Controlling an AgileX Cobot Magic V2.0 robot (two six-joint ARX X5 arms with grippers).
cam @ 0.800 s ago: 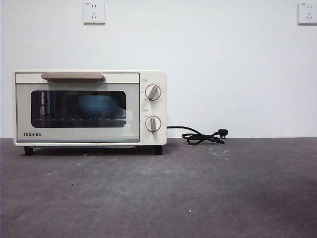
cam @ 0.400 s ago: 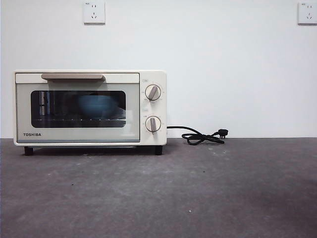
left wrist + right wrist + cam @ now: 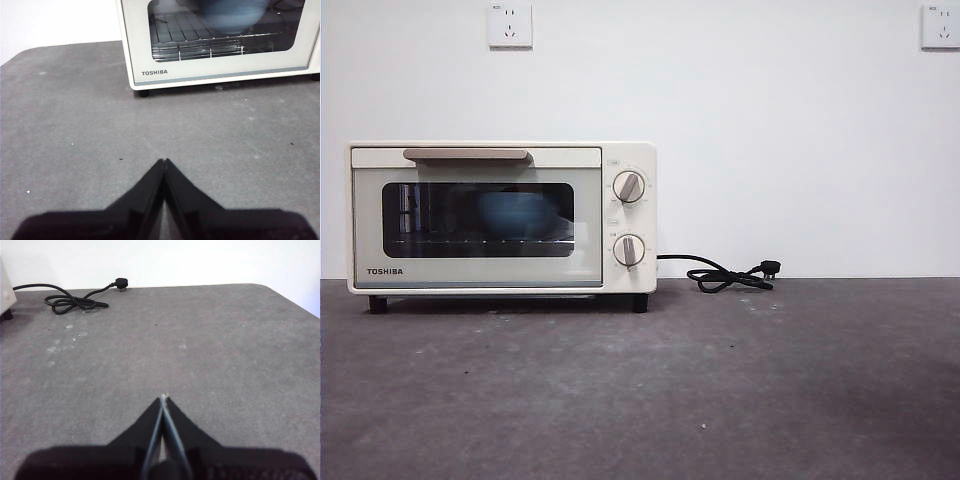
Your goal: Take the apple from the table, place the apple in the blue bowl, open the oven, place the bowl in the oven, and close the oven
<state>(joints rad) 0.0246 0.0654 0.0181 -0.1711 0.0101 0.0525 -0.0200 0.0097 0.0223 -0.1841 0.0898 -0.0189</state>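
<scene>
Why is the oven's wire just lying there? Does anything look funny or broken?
Nothing looks broken or spilled. The oven stands straight with its door shut, and the blue bowl sits level on the rack inside. The one odd thing: the black cord lies coiled on the table, plugged into nothing.

front: low, table [image 3: 720, 400] height, level toward oven [image 3: 500, 215] and wall | left wrist: above table, angled down, near oven door | right wrist: angled down toward cord [image 3: 75, 301] | shared: oven, cord, table
</scene>
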